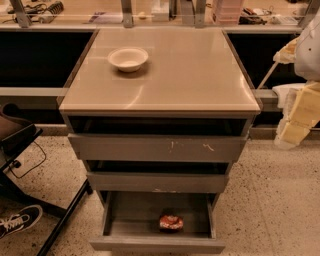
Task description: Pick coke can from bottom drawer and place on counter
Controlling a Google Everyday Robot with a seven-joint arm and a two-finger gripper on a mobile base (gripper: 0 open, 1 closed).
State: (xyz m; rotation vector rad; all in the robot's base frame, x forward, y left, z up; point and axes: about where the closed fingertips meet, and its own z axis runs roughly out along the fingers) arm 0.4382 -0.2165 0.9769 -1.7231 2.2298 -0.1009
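Note:
The coke can [171,222], red with white markings, sits inside the bottom drawer [135,217], near its front wall and slightly right of the middle. The drawer is pulled out and open at the foot of the grey cabinet. The beige counter [190,75] tops the cabinet. My gripper [295,122] hangs at the right edge of the camera view, beside the cabinet's right side above counter height. It is well above and to the right of the can, and nothing shows in it.
A white bowl [128,58] stands on the counter's back left. The two upper drawers [157,148] sit slightly pulled out. A black chair frame [20,145] and a shoe [20,220] are at the left. A cluttered shelf [160,12] runs behind.

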